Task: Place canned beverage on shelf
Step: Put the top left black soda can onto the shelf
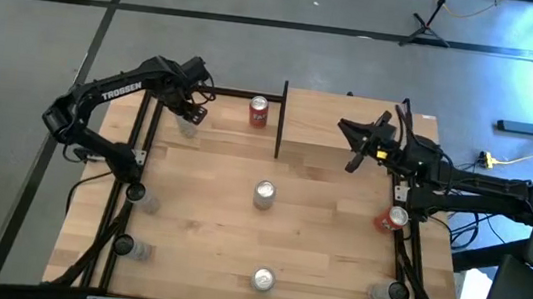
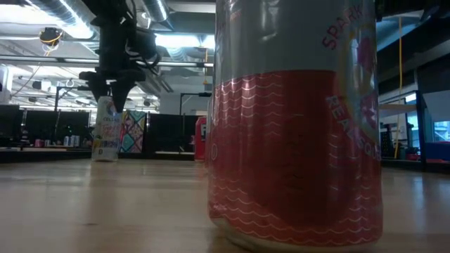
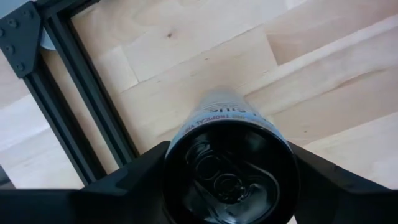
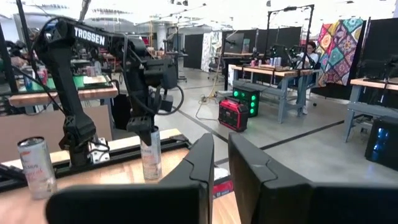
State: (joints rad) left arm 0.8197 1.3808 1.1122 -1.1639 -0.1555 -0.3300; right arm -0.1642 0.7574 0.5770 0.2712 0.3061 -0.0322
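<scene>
The step in hand is the grab. The left hand (image 1: 191, 111) hangs over the far left part of the worktop (image 1: 198, 222), pointing straight down. A tall pale can (image 3: 230, 155) stands right under it. The hand is open, with one dark finger (image 3: 124, 180) on each side of the can's top. I cannot tell if the fingers touch the can yet. The can stands upright on the worktop, so I think it is not lifted.

Next, I think the hand must squeeze the can tight and lift it straight up. Then it must carry the can over to the shelf (image 1: 315, 125). The shelf is off to this hand's right side, well apart from it.

Some things stand in the way. A red can (image 1: 259, 112) stands between the hand and the shelf. Just past the red can is a thin black post (image 1: 281, 121) at the shelf's near side. The can may need to go high over both, or it could bump them.

The right hand (image 1: 360, 145) is shut and holds nothing. It hangs over the shelf board and takes up some room there. More cans stand on the worktop nearer the front, well apart from the left hand, like a silver one (image 1: 263, 194) in the middle.
</scene>
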